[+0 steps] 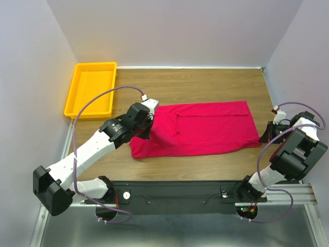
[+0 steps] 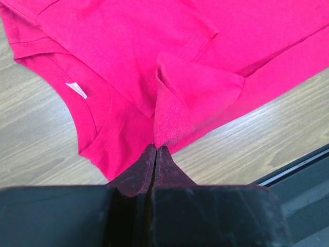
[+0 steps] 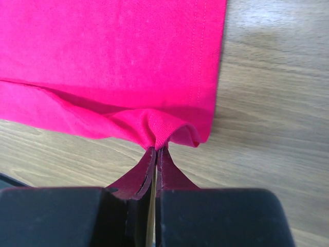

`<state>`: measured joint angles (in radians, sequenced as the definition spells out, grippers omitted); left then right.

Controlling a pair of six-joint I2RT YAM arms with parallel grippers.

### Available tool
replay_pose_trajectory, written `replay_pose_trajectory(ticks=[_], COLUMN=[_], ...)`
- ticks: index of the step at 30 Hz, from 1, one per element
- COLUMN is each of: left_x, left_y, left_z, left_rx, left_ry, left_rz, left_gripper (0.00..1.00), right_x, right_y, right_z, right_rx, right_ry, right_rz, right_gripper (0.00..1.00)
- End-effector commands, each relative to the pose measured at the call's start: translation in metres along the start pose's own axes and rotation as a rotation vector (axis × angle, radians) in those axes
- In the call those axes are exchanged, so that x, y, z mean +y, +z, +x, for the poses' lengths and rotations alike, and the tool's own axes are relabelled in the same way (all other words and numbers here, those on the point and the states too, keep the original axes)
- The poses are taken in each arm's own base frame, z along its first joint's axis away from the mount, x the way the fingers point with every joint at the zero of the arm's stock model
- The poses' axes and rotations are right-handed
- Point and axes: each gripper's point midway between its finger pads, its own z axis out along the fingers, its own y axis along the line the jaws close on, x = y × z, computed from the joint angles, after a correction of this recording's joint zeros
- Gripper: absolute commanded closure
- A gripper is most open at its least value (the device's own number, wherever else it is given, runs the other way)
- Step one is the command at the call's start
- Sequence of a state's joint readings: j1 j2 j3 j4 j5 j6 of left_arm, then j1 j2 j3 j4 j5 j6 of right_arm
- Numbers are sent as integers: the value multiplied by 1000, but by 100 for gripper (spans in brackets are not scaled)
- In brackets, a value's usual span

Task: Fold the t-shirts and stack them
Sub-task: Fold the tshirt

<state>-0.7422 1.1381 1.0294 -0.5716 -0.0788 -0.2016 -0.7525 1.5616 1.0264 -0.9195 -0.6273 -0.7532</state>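
Lying at the far left, yellow tray (image 1: 90,88); next, left pincer (image 2: 156,150) closed tight on a raised fold beside the neckline of the crimson t-shirt (image 1: 205,128), which spreads flat across the wooden tabletop (image 1: 195,82); at its right end, right pincer (image 3: 156,150) closed tight on the hem corner.
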Motion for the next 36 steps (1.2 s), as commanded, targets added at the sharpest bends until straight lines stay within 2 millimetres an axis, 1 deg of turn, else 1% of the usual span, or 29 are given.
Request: replay_pose_trajectory(ticks=[1,4,10,19,24,28,36], left_x=[1,7,17,22,24,26,33], left_y=[-19,-20,-26,-29,-30,-31,-23], left_z=[-35,-37,-51,-64,-70,-72,-65], left_rx=[-129,-138,-182,-221,-243,-253,-227], left_ry=[-10,-7,-5,13,17,17,25], left_rz=[5,-25,-73,-95,-102,-114,-142], left_gripper=[100,100,100,100,100,100,100], right_x=[-1,-3,-9,-6,-2,-3,-5], right_y=[-2,-2,-4,1,4,5,3], right_z=[-15,-19,-32,-35,-40,-44,-51], right_rx=[-41,-47,-65,-68,-87,-97,-108], right_ry=[13,18,22,45,80,92,98], right_rz=[-25,-31,-34,-80,-121,-130,-131], right_gripper=[100,99,99,100,99,99,99])
